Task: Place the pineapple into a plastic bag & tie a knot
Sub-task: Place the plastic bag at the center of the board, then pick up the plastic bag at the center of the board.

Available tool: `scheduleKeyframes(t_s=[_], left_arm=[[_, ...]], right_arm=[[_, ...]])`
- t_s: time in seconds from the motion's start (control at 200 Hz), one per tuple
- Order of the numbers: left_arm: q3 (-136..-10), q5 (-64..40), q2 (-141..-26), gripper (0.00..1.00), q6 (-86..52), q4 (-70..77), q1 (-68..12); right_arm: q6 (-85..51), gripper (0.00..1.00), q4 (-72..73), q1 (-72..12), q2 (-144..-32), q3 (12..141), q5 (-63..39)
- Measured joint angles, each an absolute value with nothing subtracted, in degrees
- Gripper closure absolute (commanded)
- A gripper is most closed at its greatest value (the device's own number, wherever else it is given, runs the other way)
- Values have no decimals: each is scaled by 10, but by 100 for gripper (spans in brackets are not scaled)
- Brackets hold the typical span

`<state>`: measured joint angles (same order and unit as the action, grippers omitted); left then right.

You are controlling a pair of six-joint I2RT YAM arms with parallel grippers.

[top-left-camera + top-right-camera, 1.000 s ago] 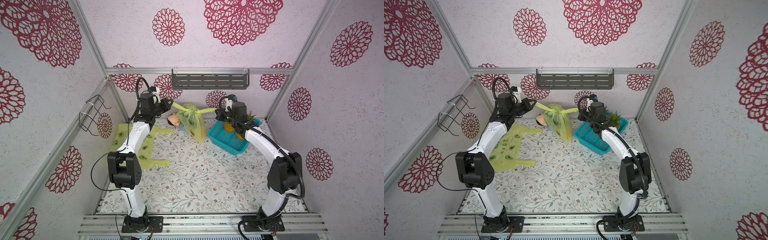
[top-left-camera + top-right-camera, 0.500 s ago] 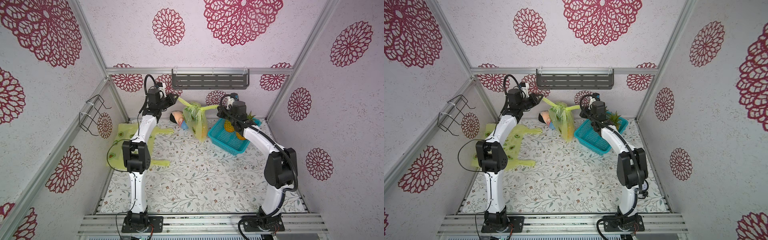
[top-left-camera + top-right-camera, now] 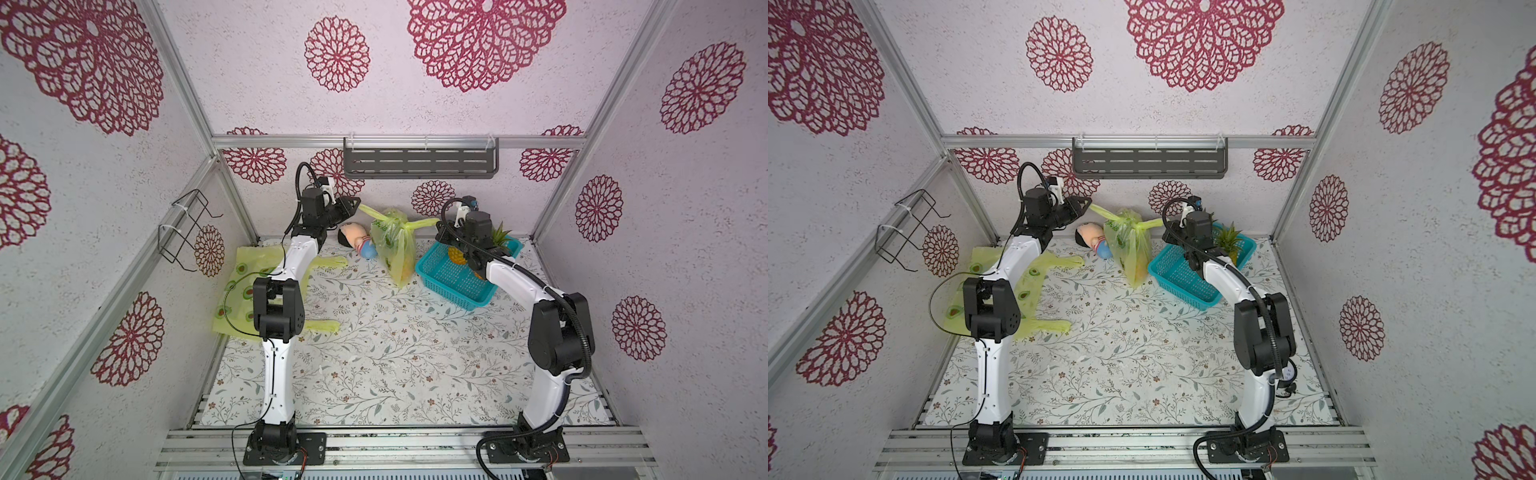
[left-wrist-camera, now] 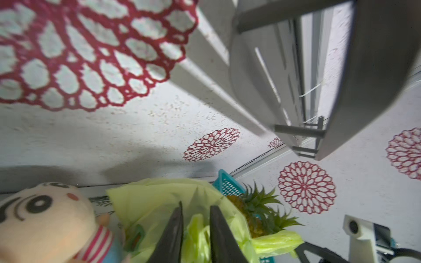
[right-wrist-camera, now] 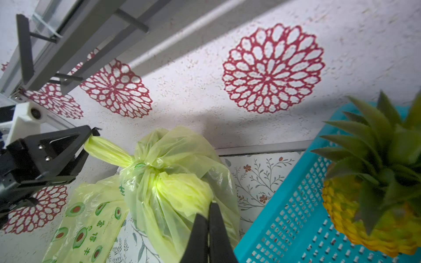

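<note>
Plastic bag (image 3: 392, 249) between left claw (image 3: 356, 204), right claw (image 5: 207, 214)

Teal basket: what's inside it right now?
A pineapple sits in the teal basket. In both top views the right arm covers part of it, so other contents cannot be ruled out.
</note>
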<state>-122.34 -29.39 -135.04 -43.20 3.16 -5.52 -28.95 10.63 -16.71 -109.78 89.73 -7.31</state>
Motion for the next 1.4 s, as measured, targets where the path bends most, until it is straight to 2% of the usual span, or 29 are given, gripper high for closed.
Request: scheduleKeyframes(t_s=[0.07, 0.12, 0.215, 0.345, 0.54, 0.686, 0.841, 1.166, 1.336, 1.401], left_arm=[[-1204, -275, -1341, 35, -420, 20, -48], [-1186, -261, -1329, 23, -414, 4, -42], [-1134, -231, -1277, 11, -384, -39, -33], [-1023, -189, -1152, 0, -345, -82, -21], [-846, -101, -950, 3, -276, -144, -19], [-743, -36, -906, 3, -233, -210, -19], [-718, 30, -974, 0, -207, -309, -17], [-855, 68, -1158, 26, -183, -403, 13], [-925, 53, -1232, 30, -173, -435, 29], [-942, 48, -1252, 36, -170, -447, 32]], right_arm=[[-293, 53, 95, -154, -1103, 907, -77], [-291, 41, 86, -147, -1104, 911, -83], [-286, 29, 66, -137, -1098, 913, -100], [-280, 21, 44, -138, -1055, 875, -120], [-272, 12, 36, -142, -906, 741, -134], [-268, 11, 40, -142, -812, 652, -135], [-271, 10, 40, -142, -789, 593, -136], [-284, 11, 47, -144, -794, 571, -150], [-287, 12, 53, -147, -799, 571, -153], [-291, 12, 53, -148, -802, 571, -154]])
